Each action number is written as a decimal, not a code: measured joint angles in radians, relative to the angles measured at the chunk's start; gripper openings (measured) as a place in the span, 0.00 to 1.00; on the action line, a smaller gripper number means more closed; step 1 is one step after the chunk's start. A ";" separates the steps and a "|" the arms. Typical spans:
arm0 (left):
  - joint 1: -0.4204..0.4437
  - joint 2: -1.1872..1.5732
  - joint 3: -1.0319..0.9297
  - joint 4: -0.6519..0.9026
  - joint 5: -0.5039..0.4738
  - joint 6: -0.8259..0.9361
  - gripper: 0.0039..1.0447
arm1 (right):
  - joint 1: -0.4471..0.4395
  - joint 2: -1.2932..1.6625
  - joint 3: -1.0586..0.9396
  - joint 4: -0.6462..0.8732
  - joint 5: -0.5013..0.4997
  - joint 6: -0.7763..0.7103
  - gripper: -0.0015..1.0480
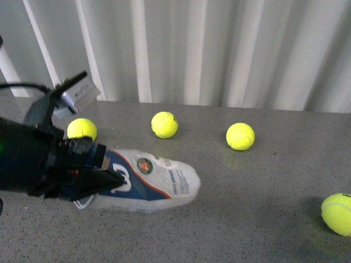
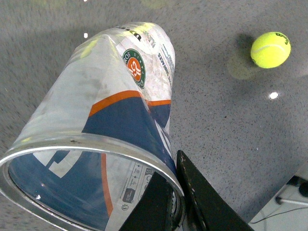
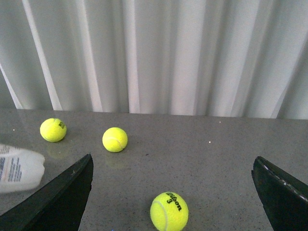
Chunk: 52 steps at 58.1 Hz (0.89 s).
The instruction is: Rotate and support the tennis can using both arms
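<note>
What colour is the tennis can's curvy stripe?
Orange; the tennis can shows best in left wrist view.

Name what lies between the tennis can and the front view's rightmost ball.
Nothing; the front view shows only bare table between the tennis can and that ball.

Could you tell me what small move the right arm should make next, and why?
Probably bring the right hand toward the closed end of the tennis can. The left hand is shut on the can's silver rim, the can held up above the table, while the right hand is open, empty, and catches that end only at the edge of its view. A second support seems needed.
</note>
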 joint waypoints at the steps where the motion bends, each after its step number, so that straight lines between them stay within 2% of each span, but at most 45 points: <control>1: -0.001 -0.003 0.006 -0.009 -0.003 0.008 0.03 | 0.000 0.000 0.000 0.000 0.000 0.000 0.93; 12: -0.061 -0.064 0.291 -0.357 -0.147 0.382 0.03 | 0.000 0.000 0.000 0.000 0.000 0.000 0.93; 28: -0.140 0.050 0.633 -0.768 -0.390 0.946 0.03 | 0.000 0.000 0.000 0.000 0.000 0.000 0.93; 30: -0.147 0.072 0.666 -0.821 -0.443 1.025 0.03 | 0.000 0.000 0.000 0.000 0.000 0.000 0.93; 37: -0.169 0.117 0.699 -0.902 -0.575 1.198 0.03 | 0.000 0.000 0.000 0.000 0.000 0.000 0.93; 43: -0.200 0.153 0.708 -0.970 -0.579 1.271 0.03 | 0.000 0.000 0.000 0.000 0.000 0.000 0.93; 52: -0.250 0.176 0.698 -0.937 -0.623 1.323 0.03 | 0.000 0.000 0.000 0.000 0.000 0.000 0.93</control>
